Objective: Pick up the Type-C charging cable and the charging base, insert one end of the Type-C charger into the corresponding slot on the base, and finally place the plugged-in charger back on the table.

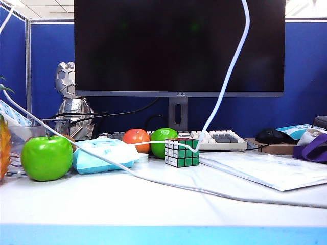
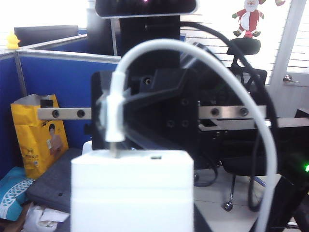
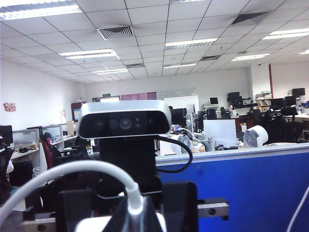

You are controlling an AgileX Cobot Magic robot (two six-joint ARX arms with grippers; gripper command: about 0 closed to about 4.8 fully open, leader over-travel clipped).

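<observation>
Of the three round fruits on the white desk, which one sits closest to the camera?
The big green apple at the left front; the orange fruit and smaller green fruit sit farther back by the keyboard.

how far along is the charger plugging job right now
Looks done: both parts are lifted, and in the left wrist view the Type-C charging cable's plug stands with its tip at the top face of the charging base, apparently entering the slot. In hand: the left gripper holds the base, and the shut right gripper pinches the cable. Left: seating the plug fully and setting the pair on the table.
</observation>
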